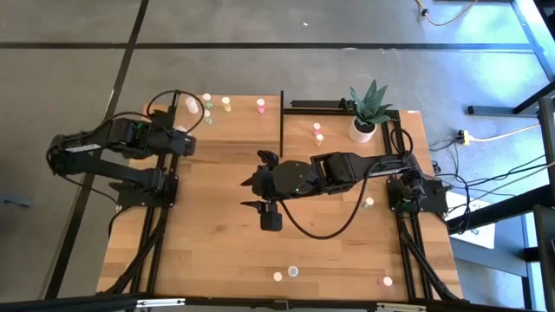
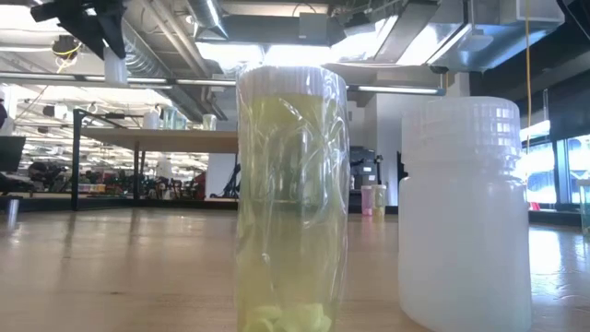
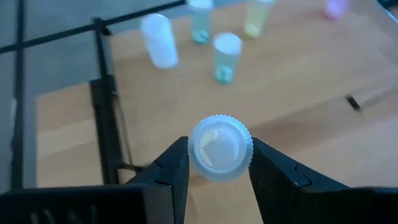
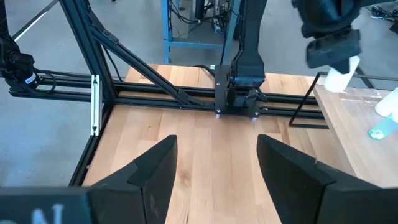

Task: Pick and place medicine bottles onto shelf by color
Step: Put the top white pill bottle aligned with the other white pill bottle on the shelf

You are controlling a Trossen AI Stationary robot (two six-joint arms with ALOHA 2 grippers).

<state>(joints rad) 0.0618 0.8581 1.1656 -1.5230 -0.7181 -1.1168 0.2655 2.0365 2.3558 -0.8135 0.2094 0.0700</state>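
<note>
left gripper (image 3: 219, 163) pinching a white-capped bottle (image 3: 220, 148) above the shelf's (image 1: 234, 130) far left, beside five placed bottles. right gripper (image 4: 215, 163) spread, empty, mid-table. several bottles still scattered near and right.

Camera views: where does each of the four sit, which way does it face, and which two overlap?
High view: overhead, looking straight down on the light-wood shelf; both dark arms show.
Low view: at tabletop height, facing the room past a clear yellow-tinted bottle; the left gripper shows at top left.
Left wrist view: looks down past the left tool, shut on a small white ribbed-cap bottle.
Right wrist view: looks across the table past the open right tool at the left arm.
Shared: the right wrist view also shows that held white bottle.
</note>
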